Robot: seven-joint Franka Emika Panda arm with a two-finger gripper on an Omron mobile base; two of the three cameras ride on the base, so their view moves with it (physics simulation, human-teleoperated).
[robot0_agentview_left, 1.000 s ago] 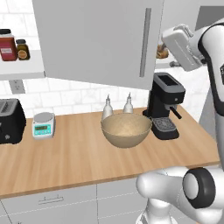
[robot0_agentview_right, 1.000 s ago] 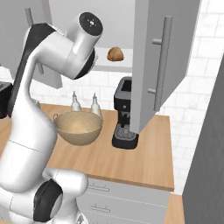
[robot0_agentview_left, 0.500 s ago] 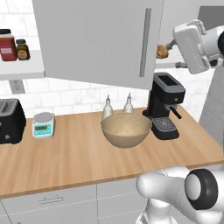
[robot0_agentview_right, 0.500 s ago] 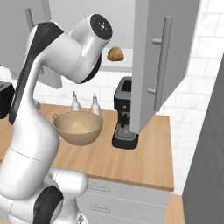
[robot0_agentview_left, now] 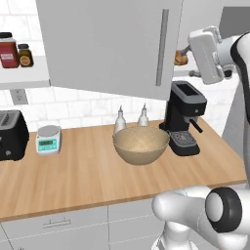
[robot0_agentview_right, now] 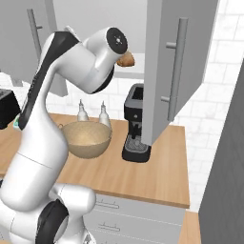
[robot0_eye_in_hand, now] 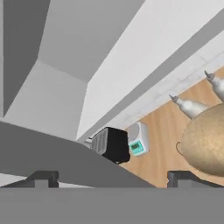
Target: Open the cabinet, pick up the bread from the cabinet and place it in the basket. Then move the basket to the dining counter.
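A light wood worktop backed by white tiles carries, from left to right in the left base view, a black toaster, a small kitchen scale, the tan woven basket with two pale bottles just behind it, and a black coffee machine near the right end. Inside the open cabinet, the bread rests on the shelf. A small wall shelf at the left holds two jars.

Light grey cabinet panels fill the upper frame. Lower centre, a black toaster beside a small scale. Right edge, the basket, two white bottles above it.
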